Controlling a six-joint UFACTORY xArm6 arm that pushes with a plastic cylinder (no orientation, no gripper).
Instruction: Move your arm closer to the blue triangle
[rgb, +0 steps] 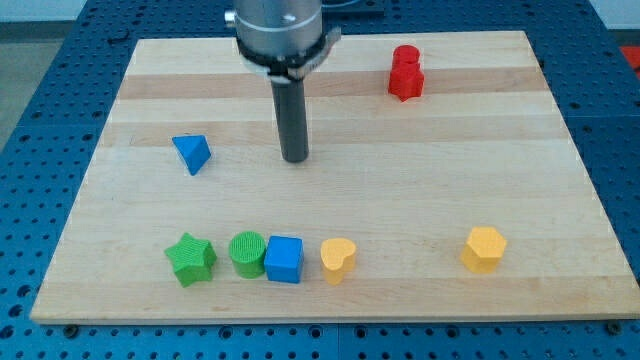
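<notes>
- Resting on the tabletop (560, 120) in its upper-middle part, nearer the top edge than the bottom: my tip (294, 159), standing upright and touching no block.
- No fingers to report apart, together or clamped: only a straight rod ending the arm.
- Lying to the view's left of my tip, roughly level with it and nearer the left edge: the blue triangle (191, 153), standing alone with bare wood between it and the rod.
- Sitting near the top edge toward the right corner: a red block (405, 73), shape not clearly made out, well apart from the tip.
- Lining up along the bottom edge, from the left: green star (190, 259), green cylinder (248, 253), blue cube (284, 259) and yellow heart (338, 258), the cylinder and cube seeming to touch.
- Standing alone toward the bottom right corner: a yellow hexagon-like block (484, 248).
- Judging the step ahead: sliding leftward across open wood, with nothing lying in the path.
- Risking overshoot: carrying too far left would be striking the blue triangle and shoving it toward the left edge, when only closeness is being asked.
- Risking drift: angling toward the bottom edge would be bringing the rod down near the row there and away from the target.
</notes>
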